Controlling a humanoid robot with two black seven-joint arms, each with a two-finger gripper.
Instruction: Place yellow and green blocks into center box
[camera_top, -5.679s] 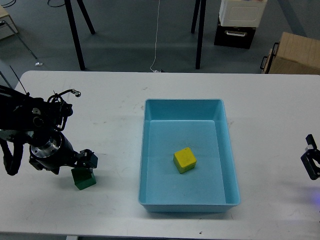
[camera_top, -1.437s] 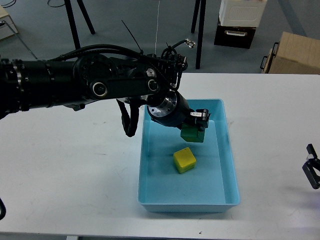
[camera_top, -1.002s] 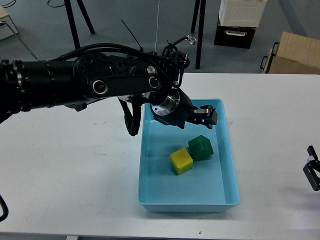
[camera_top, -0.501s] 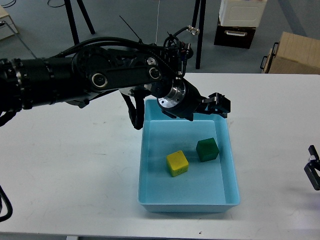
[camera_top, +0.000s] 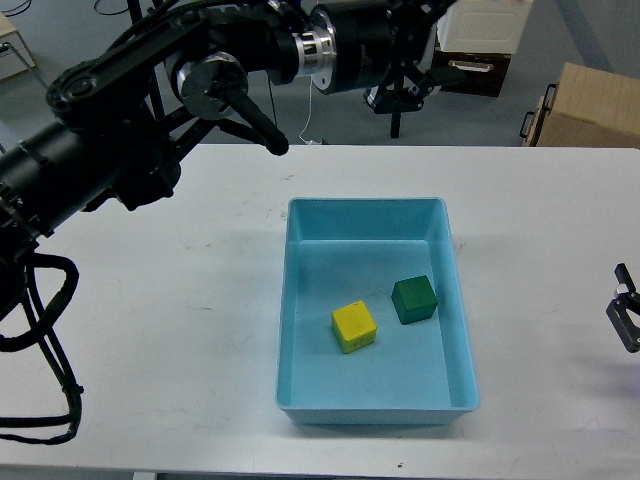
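Inside the light blue tray (camera_top: 300, 300), toward the worktop's near edge, the yellow block (camera_top: 354, 328) and the green block (camera_top: 414, 299) are sitting just beside each other, both flat on the floor. The left gripper (camera_top: 408, 88) is hanging well above and beyond the far edge, too dark for me to tell its fingers apart. The right gripper (camera_top: 626, 320) is peeking in at the right edge, its spread unclear. The white table (camera_top: 170, 330) is lying bare on both sides.
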